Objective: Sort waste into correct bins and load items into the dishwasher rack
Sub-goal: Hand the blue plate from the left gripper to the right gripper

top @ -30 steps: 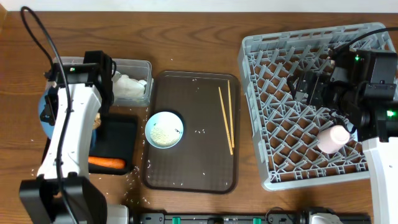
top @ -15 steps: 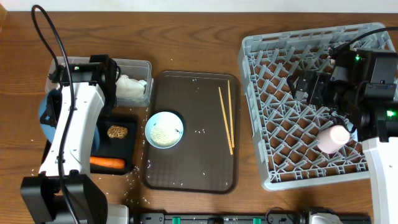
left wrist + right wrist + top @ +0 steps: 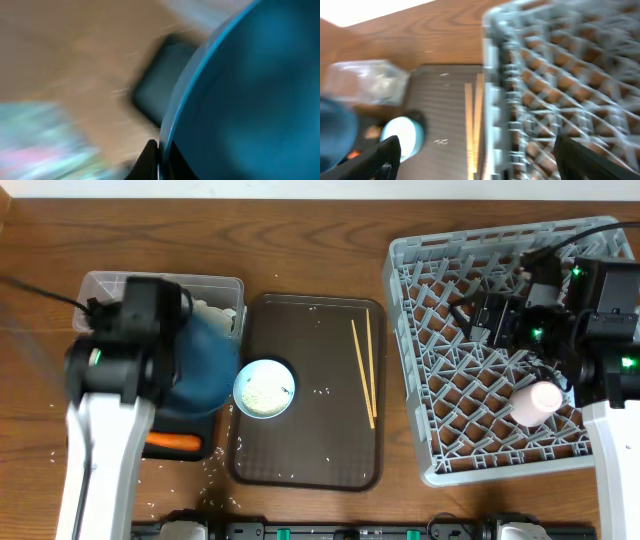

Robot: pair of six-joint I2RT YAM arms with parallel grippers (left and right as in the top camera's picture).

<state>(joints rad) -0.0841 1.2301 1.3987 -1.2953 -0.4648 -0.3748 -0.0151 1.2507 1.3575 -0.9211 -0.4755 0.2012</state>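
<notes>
My left gripper is shut on the rim of the large dark blue plate, holding it raised and tilted over the black tray and the clear tub. The left wrist view shows the fingers pinching the plate's rim. An orange carrot lies in the black tray. White wrappers sit in the tub. The small light blue bowl holds rice. Two chopsticks lie on the brown tray. My right gripper is open and empty over the grey rack, which holds the pink cup.
The dark brown serving tray lies in the middle, with loose rice grains on it and on the table near its front left. The right wrist view shows the rack, chopsticks and bowl, all blurred.
My left arm has lifted the dark blue plate from the far left and swung it right, over the black tray, hiding the brown lump. The right gripper has shifted slightly.
</notes>
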